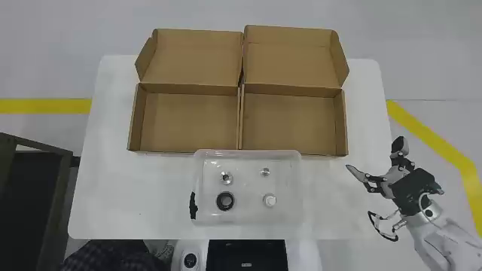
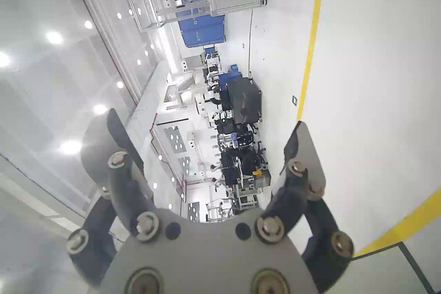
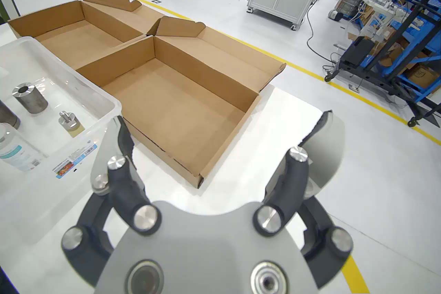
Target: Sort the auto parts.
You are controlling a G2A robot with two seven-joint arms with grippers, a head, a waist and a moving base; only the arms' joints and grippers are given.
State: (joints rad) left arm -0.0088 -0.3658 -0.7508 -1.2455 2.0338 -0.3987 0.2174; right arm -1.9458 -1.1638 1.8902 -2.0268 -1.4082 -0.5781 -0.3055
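Right gripper (image 1: 360, 190): fingers spread apart, nothing held. It hangs at the lower right of the top view, over the lower right corner of the table (image 1: 113, 188), apart from the tray.

Left gripper (image 2: 206, 123): fingers spread apart, nothing held, facing a hall floor.

Clear plastic tray (image 1: 197, 167): lower centre of the top view, just in front of two open cardboard boxes. It holds four parts: a metal sleeve (image 1: 224, 176), a small stud (image 1: 264, 171), a black ring (image 1: 224, 201) and a pale cylinder (image 1: 269, 199).

Left box (image 1: 184, 124) and right box (image 1: 290, 124): side by side at centre, lids folded back.

A sticker (image 3: 74, 162) on the tray wall carries print too small to read.
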